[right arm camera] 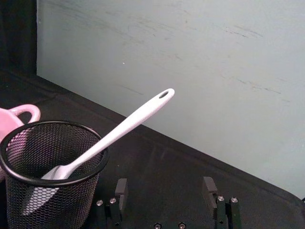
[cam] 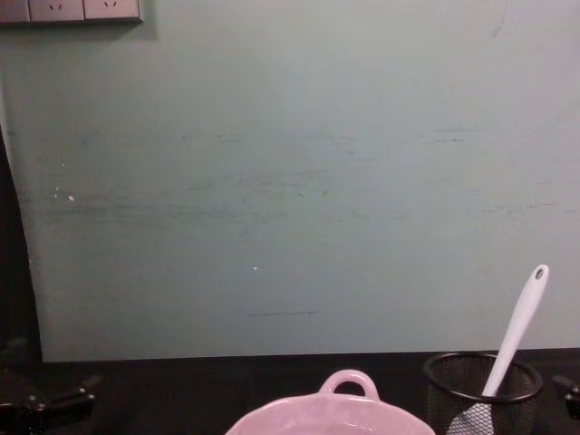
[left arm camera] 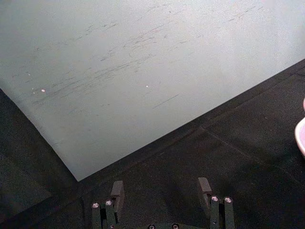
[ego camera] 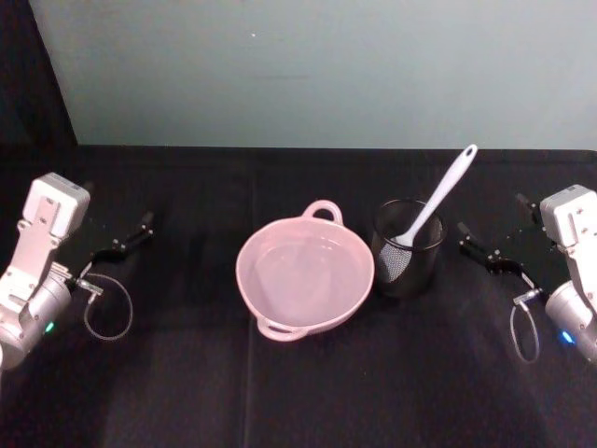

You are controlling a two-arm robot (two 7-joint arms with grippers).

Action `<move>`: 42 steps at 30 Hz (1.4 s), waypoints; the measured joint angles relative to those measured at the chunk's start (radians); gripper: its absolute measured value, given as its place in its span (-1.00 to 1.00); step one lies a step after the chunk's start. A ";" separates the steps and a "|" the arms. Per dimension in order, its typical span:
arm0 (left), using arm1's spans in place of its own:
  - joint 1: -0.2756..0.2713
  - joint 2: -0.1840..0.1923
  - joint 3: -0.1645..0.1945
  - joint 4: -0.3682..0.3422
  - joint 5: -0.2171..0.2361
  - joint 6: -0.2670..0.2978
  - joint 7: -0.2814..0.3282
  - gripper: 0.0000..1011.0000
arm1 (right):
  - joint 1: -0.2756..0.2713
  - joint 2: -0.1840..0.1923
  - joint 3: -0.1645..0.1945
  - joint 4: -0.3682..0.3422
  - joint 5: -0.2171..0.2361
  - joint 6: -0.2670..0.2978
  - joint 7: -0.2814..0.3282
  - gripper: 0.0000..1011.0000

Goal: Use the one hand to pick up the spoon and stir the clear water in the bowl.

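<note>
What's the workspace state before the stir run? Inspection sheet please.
Surface: black cloth-covered table, no spills seen.
Job's things: wide pale pink ceramic bowl at centre, holding clear water; long white plastic spoon standing tilted in a black wire-mesh cup right of the bowl.
Clutter: nothing seen.
Grippers: left gripper open, at far left; right gripper open, right of the cup; both empty.
Cables: grey cable loop at each wrist, apart from bowl and cup.
Surroundings: pale green wall behind, sockets at its upper left.

Black mesh cup (ego camera: 410, 273), teal wall (ego camera: 308, 75)

Dim, soft light (bg wall (ego camera: 326, 65) brighter)
</note>
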 joint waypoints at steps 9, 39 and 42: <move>0.000 0.000 0.000 0.000 0.000 0.000 0.000 1.00 | 0.000 0.000 0.000 0.000 0.000 0.000 0.000 0.98; 0.000 0.000 0.000 0.000 0.000 0.000 0.000 1.00 | 0.000 0.000 0.000 0.000 0.000 0.000 0.000 0.98; 0.000 0.000 0.000 0.000 0.000 0.000 0.000 1.00 | 0.000 0.000 0.000 0.000 0.000 0.000 0.000 0.98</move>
